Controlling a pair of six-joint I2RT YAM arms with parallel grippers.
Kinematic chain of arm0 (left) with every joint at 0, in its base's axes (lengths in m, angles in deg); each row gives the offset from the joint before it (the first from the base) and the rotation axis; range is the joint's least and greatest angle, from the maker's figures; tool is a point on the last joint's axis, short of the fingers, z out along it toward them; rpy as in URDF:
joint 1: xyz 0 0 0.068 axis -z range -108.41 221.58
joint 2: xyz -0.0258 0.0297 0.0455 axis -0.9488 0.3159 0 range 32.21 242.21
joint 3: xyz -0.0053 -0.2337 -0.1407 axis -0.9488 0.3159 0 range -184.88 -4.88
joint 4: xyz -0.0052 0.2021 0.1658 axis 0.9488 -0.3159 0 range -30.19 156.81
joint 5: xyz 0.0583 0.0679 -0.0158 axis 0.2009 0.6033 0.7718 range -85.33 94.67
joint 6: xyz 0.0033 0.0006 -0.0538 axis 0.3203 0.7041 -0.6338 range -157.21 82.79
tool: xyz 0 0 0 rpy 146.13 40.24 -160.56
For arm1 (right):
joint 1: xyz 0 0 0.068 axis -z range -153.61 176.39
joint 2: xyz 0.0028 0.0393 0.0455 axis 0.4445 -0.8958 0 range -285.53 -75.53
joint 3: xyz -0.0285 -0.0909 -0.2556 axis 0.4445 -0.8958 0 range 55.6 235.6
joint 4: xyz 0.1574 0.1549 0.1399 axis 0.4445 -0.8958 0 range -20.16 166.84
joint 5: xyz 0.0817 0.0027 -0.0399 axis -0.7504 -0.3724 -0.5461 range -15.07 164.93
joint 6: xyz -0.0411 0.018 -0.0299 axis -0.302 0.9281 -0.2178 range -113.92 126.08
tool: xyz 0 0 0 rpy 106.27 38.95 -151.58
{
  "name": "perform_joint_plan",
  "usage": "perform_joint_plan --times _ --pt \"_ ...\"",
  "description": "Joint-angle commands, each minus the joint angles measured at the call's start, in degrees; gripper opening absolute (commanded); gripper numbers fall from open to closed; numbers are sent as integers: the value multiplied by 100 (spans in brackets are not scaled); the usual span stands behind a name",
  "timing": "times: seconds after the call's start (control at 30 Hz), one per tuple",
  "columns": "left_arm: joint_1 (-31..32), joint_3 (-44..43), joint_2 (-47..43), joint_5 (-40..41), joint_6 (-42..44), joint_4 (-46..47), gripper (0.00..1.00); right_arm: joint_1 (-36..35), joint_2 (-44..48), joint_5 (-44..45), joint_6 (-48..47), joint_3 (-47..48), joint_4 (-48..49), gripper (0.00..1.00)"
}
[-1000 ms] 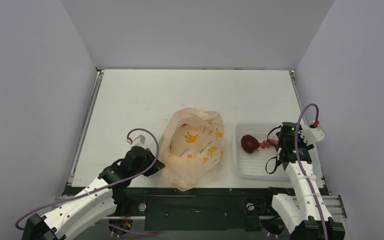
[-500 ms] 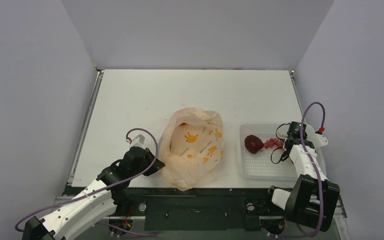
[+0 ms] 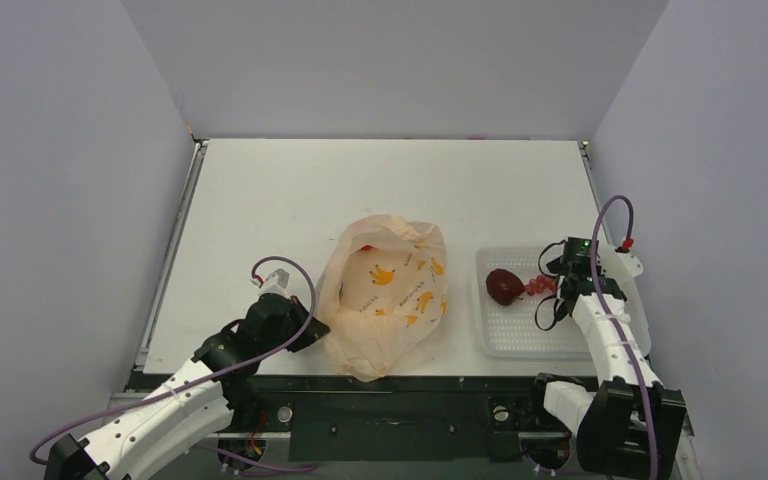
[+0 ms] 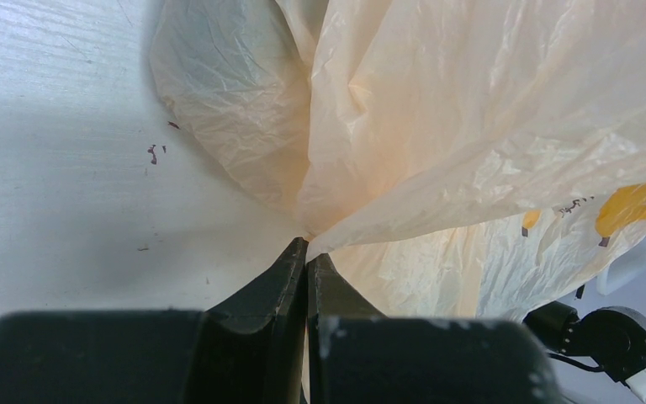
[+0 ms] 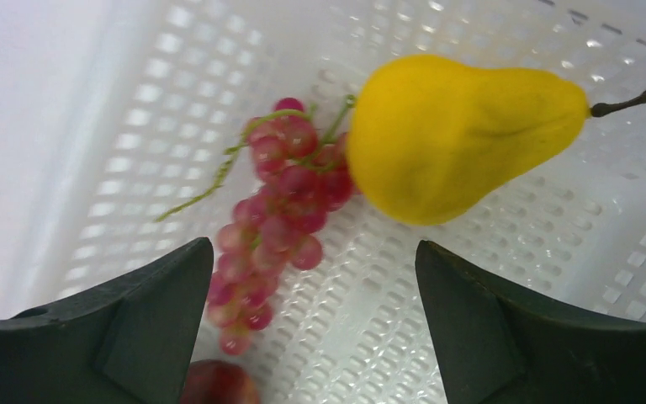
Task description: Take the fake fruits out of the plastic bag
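The peach plastic bag [image 3: 385, 295] with yellow bananas lies mid-table, and something red [image 3: 366, 247] shows at its far end. My left gripper [image 3: 312, 333] is shut on the bag's left edge, with plastic [image 4: 471, 126] pinched between its tips [image 4: 307, 248]. Three fake fruits lie in the white perforated tray [image 3: 520, 340]: a dark maroon one [image 3: 502, 286], a string of red berries [image 3: 538, 287] and a yellow pear [image 5: 463, 135]. My right gripper [image 3: 560, 280] hangs open just above the tray. Between its jaws [image 5: 313, 248] are the berries, part of the maroon fruit and the tray floor [image 5: 555, 252].
The tray sits near the table's right edge, close to the right wall. Bare white table [image 3: 380, 190] stretches behind the bag and to its left [image 4: 50, 168]. The metal rail [image 3: 390, 385] at the near edge lies just below the bag.
My right gripper has opened wider, and its arm swung right, then back left over the tray. The tray shifted slightly. The left arm and the bag have not moved.
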State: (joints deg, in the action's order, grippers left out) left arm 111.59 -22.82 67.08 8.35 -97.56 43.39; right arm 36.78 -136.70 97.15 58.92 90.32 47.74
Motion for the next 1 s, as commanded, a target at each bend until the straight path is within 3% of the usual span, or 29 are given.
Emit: perform_joint_plan --times 0.0,0.1,0.2,0.43,0.57,0.77,0.83,0.87,0.97 --pt "-20 -301 -109 2 82 24 0 -703 498 791 66 680 -380 86" --pt "-34 -409 -124 26 108 -46 0 -1441 688 1295 -188 1043 -514 87" --pt "-34 -529 -91 30 156 -94 0 -2138 826 1140 -738 1532 -320 87" --pt "-29 -667 76 67 221 -67 0 -3686 974 -1581 -2256 1607 1456 80" --pt "-30 -736 100 98 247 -113 0 -4916 853 -2344 -2627 1187 2686 76" --pt "-31 -932 88 215 298 -270 0 -6460 -513 -2638 -2813 1206 3089 56" --pt "-33 -980 108 239 313 -307 0 -6705 -1097 -2577 -2814 1317 3170 45" --pt "-34 -999 112 245 312 -329 0 -6777 -1278 -2442 -2794 1428 3189 35" --pt "-44 -1104 124 240 313 -379 0 -6971 -2162 -2143 -2735 1663 3290 22"
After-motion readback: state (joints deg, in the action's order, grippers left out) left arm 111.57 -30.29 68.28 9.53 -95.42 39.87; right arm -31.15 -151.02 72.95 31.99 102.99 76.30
